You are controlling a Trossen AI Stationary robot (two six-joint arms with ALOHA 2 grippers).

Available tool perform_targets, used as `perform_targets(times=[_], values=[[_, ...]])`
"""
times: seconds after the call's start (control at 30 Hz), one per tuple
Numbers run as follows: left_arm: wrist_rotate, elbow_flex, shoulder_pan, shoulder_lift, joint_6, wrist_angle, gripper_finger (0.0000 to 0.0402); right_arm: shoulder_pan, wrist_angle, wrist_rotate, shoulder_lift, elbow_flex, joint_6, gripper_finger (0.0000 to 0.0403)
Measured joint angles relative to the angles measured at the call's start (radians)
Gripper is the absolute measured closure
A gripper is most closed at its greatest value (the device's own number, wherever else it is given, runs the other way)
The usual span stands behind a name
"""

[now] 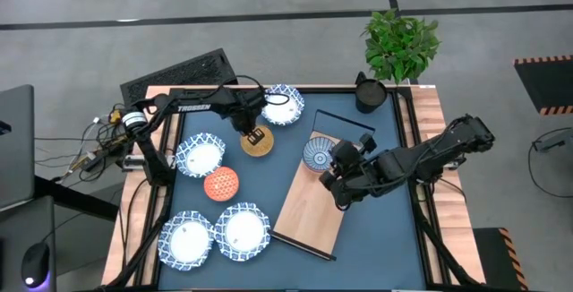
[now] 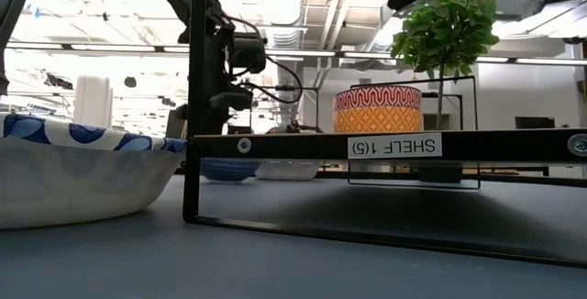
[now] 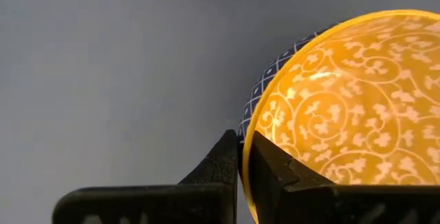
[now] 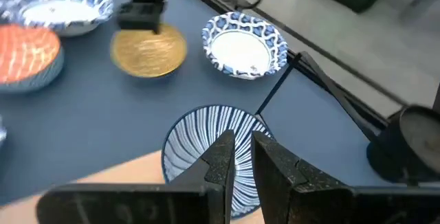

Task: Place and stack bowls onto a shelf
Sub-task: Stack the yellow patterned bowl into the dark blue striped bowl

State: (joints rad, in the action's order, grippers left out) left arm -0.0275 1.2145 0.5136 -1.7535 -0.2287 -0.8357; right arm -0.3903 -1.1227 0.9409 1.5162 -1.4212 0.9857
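Observation:
My left gripper (image 1: pixel 253 133) is shut on a small bowl with a yellow scroll-patterned inside and a blue lattice outside (image 3: pixel 344 114), toward the table's far side. My right gripper (image 1: pixel 336 159) is above a blue-and-white striped bowl (image 1: pixel 318 153) that sits on the far end of the light-wood shelf board (image 1: pixel 309 211). Several wide white bowls with blue rims (image 1: pixel 285 104) (image 1: pixel 199 155) (image 1: pixel 242 231) and a red-orange bowl (image 1: pixel 221 184) rest on the blue table top. The low view shows the shelf's edge (image 2: pixel 275 145) on its black wire frame. My left gripper pinches the yellow bowl's rim (image 3: pixel 249 124), one finger (image 3: pixel 275 176) inside the bowl and one (image 3: pixel 220 165) outside. It comes from above; whether the bowl is off the table does not show. My right gripper is slightly open and does not touch the striped bowl. The bowl stands upright on the shelf board.
A dark cup-like pot (image 1: pixel 370 93) and a potted plant (image 1: pixel 401 41) stand at the table's far right corner. A black keyboard-like panel (image 1: pixel 179 73) lies beyond the far left edge. Wooden rails run along the table's left and right sides. Bare board stretches toward the near edge.

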Motion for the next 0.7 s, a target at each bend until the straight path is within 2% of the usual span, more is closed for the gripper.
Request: perform_targets(times=[0.17, 0.3, 0.47, 0.57, 0.7], values=[[0.004, 0.083, -0.016, 0.017, 0.010, -0.079, 0.0400, 0.040, 0.001, -0.026, 0.000, 0.000, 0.082, 0.0326], [0.008, 0.139, -0.021, 0.037, 0.026, -0.179, 0.0400, 0.087, 0.001, -0.114, 0.000, 0.000, 0.091, 0.0326], [0.062, 0.212, -0.022, 0.092, 0.018, -0.243, 0.0401, 0.160, -0.006, -0.212, 0.000, 0.000, 0.101, 0.0324], [0.116, 0.247, -0.022, 0.127, 0.001, -0.259, 0.0401, 0.219, 0.007, -0.318, 0.000, 0.000, 0.125, 0.0320], [0.180, 0.301, -0.022, 0.168, -0.040, -0.277, 0.0401, 0.306, 0.045, -0.537, 0.001, -0.028, 0.099, 0.0317]])
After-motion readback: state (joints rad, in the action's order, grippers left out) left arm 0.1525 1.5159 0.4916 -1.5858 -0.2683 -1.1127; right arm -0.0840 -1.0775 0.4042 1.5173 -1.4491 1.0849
